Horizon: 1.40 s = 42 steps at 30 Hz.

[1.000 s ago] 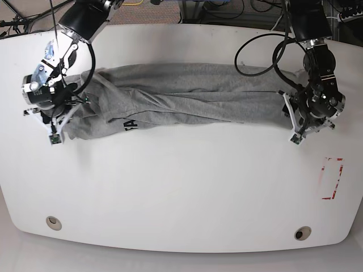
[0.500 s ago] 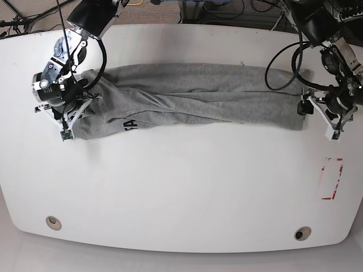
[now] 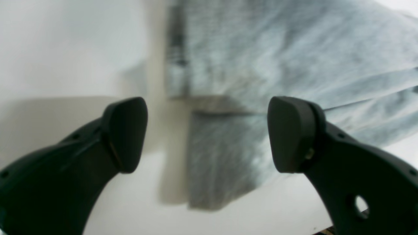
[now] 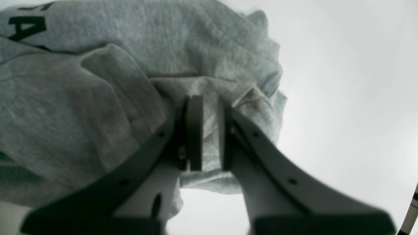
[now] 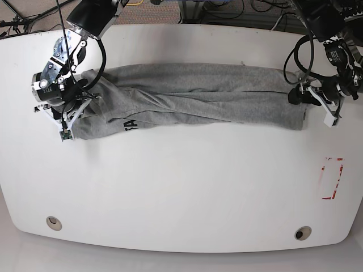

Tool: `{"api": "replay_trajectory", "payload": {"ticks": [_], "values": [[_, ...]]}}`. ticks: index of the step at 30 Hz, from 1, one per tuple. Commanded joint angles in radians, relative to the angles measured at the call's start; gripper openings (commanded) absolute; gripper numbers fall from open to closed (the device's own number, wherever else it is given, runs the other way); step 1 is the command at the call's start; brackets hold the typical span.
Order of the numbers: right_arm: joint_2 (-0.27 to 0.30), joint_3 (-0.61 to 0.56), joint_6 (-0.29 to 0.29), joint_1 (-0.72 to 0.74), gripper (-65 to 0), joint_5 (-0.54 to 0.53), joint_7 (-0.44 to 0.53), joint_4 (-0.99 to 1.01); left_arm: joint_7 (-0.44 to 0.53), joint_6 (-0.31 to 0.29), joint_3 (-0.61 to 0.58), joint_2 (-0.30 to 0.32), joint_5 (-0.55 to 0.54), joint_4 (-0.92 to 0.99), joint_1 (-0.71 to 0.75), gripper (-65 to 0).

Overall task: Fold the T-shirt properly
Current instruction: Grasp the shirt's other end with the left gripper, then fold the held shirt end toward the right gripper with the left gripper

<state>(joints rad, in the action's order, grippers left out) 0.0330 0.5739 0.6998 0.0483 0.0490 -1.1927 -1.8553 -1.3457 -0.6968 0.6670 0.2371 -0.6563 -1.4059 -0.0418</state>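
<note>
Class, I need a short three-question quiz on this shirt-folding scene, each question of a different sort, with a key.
1. True or false: the right end effector is shut on the T-shirt.
2. The left end effector is: A) shut on the cloth B) open, holding nothing C) out of sight.
3. Fill in: the shirt lies in a long band on the white ____.

Key: 1 true; 2 B; 3 table.
</note>
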Motion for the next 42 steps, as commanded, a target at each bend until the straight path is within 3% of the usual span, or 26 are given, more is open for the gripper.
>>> {"api": "replay_trajectory", "payload": {"ticks": [1,13,16,20,23,25,34,42], "values": [[0.012,0.001,-0.002,0.015,-57.4,-0.005,0.01,-0.016,0.008,-0.001,0.004,0.018,-0.023,-0.002,0.01,-10.8],[0.014,0.002,-0.002,0.015,-57.4,-0.005,0.01,-0.016,0.008,-0.001,-0.1,0.011,-0.026,0.003,0.029,-11.9],[0.012,0.002,-0.002,0.015,-57.4,-0.005,0.012,-0.01,0.012,-0.001,-0.109,-0.005,-0.02,0.003,0.024,-20.1],[0.015,0.007,-0.002,0.025,-57.5,-0.004,0.04,0.055,0.012,-0.001,-0.117,-0.015,-0.02,0.003,0.021,-45.8],[0.017,0.007,-0.002,0.025,-57.5,-0.004,0.093,0.095,0.012,-0.001,-0.118,-0.015,-0.018,0.003,0.021,-59.3],[0.018,0.007,-0.002,0.025,-57.5,-0.004,0.113,0.118,0.012,-0.001,-0.118,-0.015,-0.018,0.001,0.021,-63.3],[0.046,0.008,-0.002,0.017,-57.5,-0.004,0.156,0.205,0.012,-0.001,-0.112,-0.008,-0.027,-0.033,0.02,-64.4],[0.046,0.01,-0.002,0.012,-57.5,-0.004,0.165,0.254,0.002,-0.001,-0.118,0.008,-0.027,-0.238,0.027,-64.4]]}}
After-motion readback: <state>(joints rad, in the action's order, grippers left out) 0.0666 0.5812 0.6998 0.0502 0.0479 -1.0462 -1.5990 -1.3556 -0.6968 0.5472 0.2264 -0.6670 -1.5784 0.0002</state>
